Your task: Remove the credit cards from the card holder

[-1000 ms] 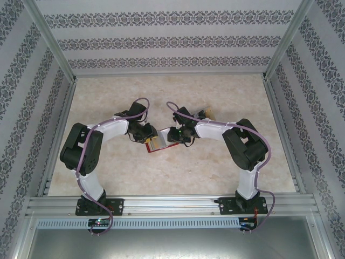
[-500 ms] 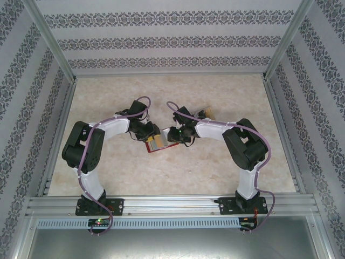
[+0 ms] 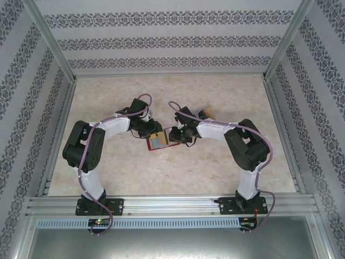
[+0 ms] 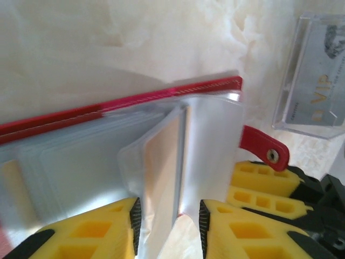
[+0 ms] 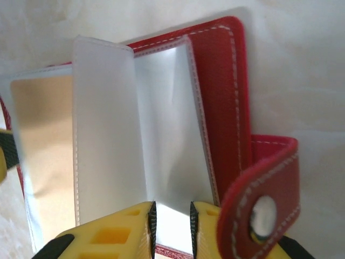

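Card holder (image 3: 157, 141) lies open btwn the grippers: R gripper (image 5: 172, 226) straddles a clear sleeve (image 5: 167, 135), L gripper (image 4: 168, 229) straddles tan card (image 4: 161, 162), can't tell if clamped; sleeves prob floppy/slick, card stiff & light, so pinch card's free edge.

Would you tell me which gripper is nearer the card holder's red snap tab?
Right. The right gripper is part open at a plastic sleeve beside the tab; the left gripper is open astride the filled sleeve nearer the middle of the card holder.
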